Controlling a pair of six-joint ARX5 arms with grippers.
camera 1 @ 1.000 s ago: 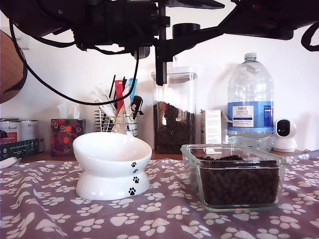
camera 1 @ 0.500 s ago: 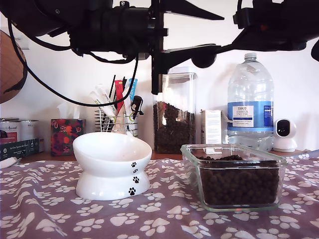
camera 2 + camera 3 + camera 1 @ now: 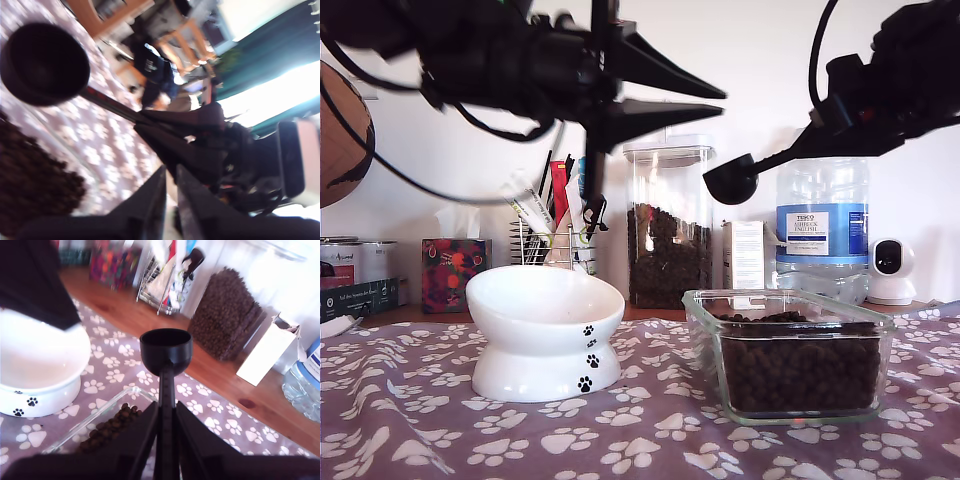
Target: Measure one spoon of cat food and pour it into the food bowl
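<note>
The black spoon (image 3: 165, 351), its round bowl empty, juts beyond my second gripper (image 3: 165, 427), fingers clamped on its handle. My first gripper (image 3: 715, 100) is slightly parted, empty.

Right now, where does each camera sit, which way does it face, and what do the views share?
Exterior view: low at table level, facing the food bowl and glass dish; both arms overhead.
First wrist view: on my first gripper, facing the spoon in my second gripper.
Second wrist view: on my second gripper, looking along the spoon over the glass dish.
All share the spoon.
</note>
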